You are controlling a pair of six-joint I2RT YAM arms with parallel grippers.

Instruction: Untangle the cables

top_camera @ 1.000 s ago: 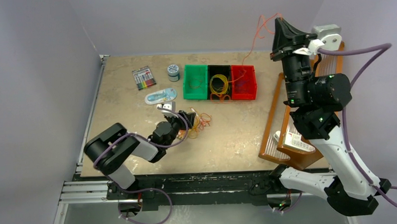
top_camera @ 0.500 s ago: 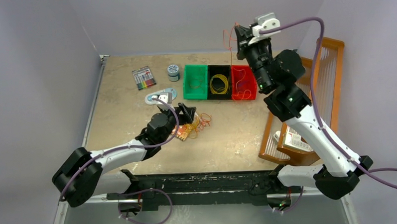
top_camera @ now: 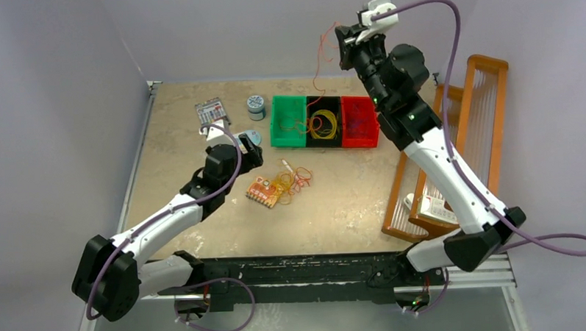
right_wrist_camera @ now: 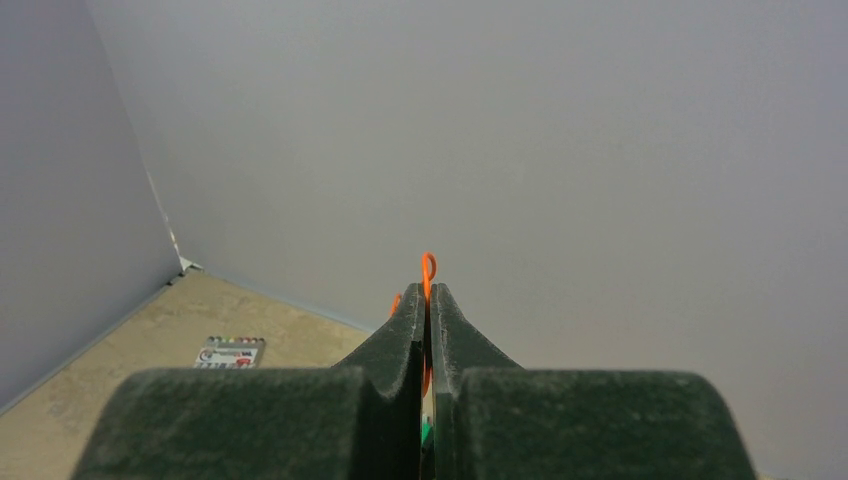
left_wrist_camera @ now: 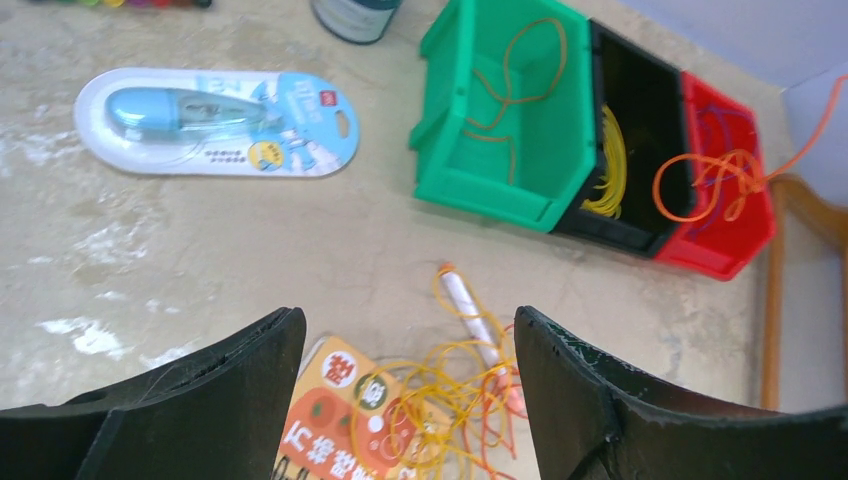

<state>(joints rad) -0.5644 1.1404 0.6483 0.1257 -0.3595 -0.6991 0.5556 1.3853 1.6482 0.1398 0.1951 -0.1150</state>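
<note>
Left gripper now back from cables, card.

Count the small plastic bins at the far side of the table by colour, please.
Green bin: 1
Black bin: 1
Red bin: 1
Total: 3

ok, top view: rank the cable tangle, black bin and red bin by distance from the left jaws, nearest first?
1. cable tangle: on the table, just to their right.
2. black bin: middle of the bin row, farther back.
3. red bin: right end of that row.
</note>
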